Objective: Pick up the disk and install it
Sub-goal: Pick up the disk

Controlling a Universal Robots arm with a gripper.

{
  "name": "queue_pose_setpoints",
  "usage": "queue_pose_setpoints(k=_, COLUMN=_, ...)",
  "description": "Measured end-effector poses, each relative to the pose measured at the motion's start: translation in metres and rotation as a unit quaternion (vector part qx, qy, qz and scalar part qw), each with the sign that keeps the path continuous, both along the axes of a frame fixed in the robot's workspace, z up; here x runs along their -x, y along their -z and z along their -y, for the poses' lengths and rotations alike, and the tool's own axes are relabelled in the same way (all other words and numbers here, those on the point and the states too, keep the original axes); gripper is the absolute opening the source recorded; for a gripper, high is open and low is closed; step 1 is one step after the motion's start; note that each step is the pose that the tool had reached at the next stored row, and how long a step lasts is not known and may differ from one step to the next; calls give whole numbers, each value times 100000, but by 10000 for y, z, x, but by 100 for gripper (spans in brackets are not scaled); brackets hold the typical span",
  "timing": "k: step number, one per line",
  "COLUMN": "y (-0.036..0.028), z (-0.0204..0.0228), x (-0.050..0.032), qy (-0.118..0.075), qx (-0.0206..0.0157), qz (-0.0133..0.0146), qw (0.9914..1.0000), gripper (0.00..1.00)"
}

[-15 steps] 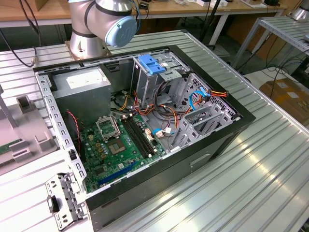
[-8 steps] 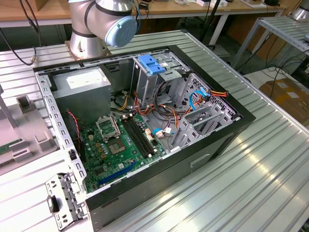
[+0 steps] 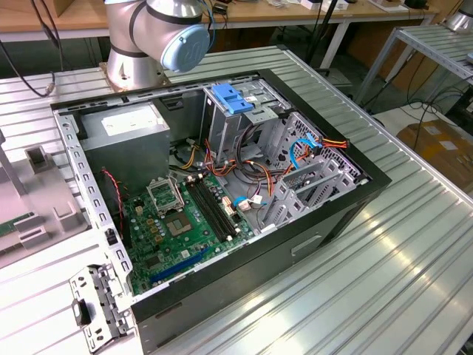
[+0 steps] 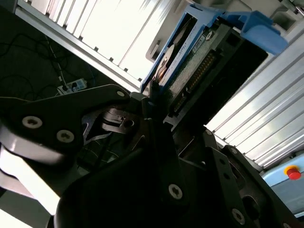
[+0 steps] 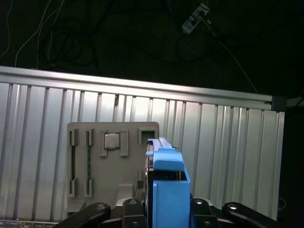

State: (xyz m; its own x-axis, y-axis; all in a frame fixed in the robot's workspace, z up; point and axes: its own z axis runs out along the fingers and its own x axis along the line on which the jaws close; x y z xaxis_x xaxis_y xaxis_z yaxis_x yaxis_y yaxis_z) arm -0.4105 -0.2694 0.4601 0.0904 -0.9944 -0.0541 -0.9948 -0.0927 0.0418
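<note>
Your gripper (image 5: 167, 213) is clamped on the disk (image 5: 167, 183). In the first wrist view its black finger links stand tight against either side of the blue plastic carrier frame. In the second wrist view a dark finger (image 4: 152, 102) presses the edge of the disk (image 4: 187, 61), whose silver body, white label and row of connector pins run between the blue rails. The disk is held in the air, apart from the table.

Beyond it in the first wrist view you see the table (image 5: 228, 156), ribbed aluminium in long parallel slats with a square rail along its edge. On it lies a grey plate (image 5: 85, 142), flat and moulded with narrow slots and pockets. A small square metal chip (image 5: 111, 140) sits in one pocket. Past the table's edge the floor is dark, with loose cables and a power strip (image 5: 192, 21).

The second wrist view gives you a red button (image 4: 292, 172) on a pale blue housing beside the slats.

The exterior view gives you the arm (image 3: 137, 52), silver with a pale blue joint cap, standing on the slatted table (image 3: 414, 244). Just in front of it an open black computer case (image 3: 347, 200) lies on its side. Inside are a green motherboard (image 3: 177, 222), a grey power-supply box (image 3: 126, 137) and a metal drive cage (image 3: 244, 126) topped by a blue latch (image 3: 233, 98), with coloured wires (image 3: 310, 148) beside the cage. A perforated metal bracket (image 3: 96, 307) lies on the table at the case's near corner. Wooden benches (image 3: 44, 18) stand behind.
</note>
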Motion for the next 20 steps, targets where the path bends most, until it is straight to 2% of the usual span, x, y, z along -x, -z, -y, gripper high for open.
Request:
queue_pose_setpoints(k=7, y=-102, z=0, x=0, qy=0, qx=-2, qz=2, qw=100000, gripper=36)
queue_pose_setpoints(k=14, y=-107, z=2, x=0, qy=-3, qx=1, qz=-10, qw=100000, gripper=36)
queue_pose_setpoints(k=20, y=-106, z=41, x=-5, qy=-1, qx=3, qz=-3, qw=100000, gripper=36)
